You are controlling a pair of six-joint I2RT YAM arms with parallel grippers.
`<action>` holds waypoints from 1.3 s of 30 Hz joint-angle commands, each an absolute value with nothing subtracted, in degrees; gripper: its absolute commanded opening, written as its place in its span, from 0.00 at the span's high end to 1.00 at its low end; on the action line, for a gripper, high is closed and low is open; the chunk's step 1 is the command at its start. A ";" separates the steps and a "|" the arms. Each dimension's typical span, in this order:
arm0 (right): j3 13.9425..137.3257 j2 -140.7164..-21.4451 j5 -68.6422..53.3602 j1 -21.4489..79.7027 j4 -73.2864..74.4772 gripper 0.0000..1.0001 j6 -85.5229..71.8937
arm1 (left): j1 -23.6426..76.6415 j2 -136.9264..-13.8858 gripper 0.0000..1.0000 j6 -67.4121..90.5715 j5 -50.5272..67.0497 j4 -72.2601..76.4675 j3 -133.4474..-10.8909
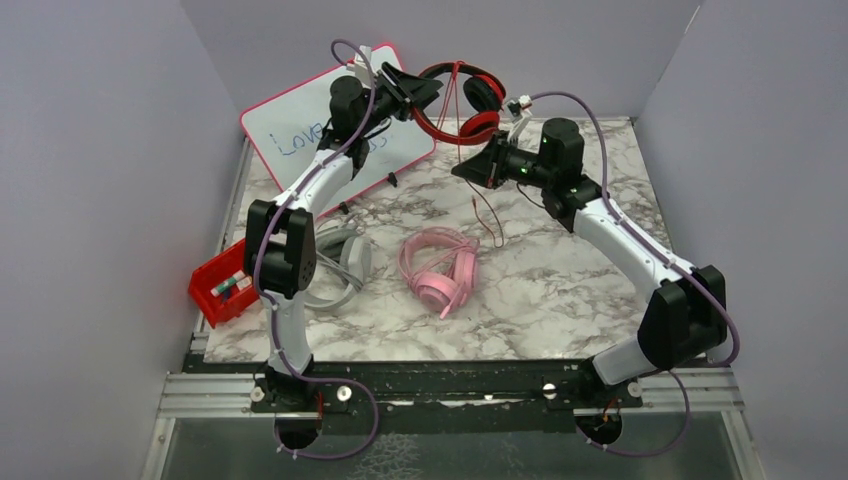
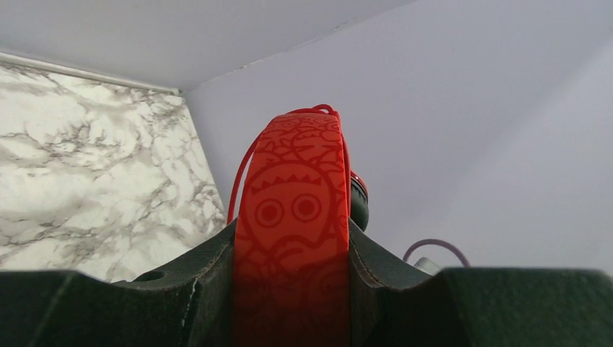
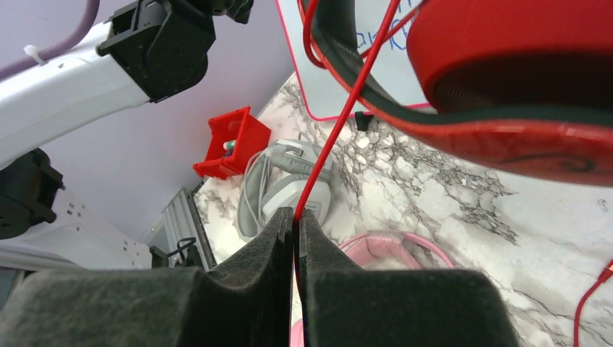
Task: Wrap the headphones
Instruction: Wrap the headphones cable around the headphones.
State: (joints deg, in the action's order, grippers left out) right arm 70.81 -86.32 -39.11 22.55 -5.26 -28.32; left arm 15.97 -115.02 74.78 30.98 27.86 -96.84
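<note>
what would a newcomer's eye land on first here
The red-and-black headphones, held up above the back of the marble table: the left arm's jaws clamp the headband, the right arm's jaws pinch the thin red cable. Below, the pink headphones lie mid-table and a grey pair sits near the left edge.

High fixed view looking down over the table (image 1: 560, 290), wrist views close, sharing the red headphones (image 3: 506, 36)

White arms (image 1: 320, 185), black joints (image 1: 283, 248), lilac cables (image 1: 566, 94), black tools (image 3: 296, 218).
</note>
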 commanded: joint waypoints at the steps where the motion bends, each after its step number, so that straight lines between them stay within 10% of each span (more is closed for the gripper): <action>1: 66.14 -83.05 -37.11 23.99 -13.75 0.88 -29.75 | 15.82 -113.25 1.00 80.57 28.08 36.29 -100.86; 20: 47.93 -82.42 -33.99 22.30 -30.85 0.21 -20.09 | 15.82 -110.39 1.00 89.64 31.57 42.57 -104.90; 28: 45.76 -88.48 -25.69 19.12 -38.67 0.19 -18.17 | 16.00 -109.06 1.00 92.99 32.68 43.57 -106.08; 39: 47.89 -80.50 -44.47 19.01 -22.71 0.25 -18.73 | 15.94 -109.49 1.00 93.72 32.54 43.51 -106.69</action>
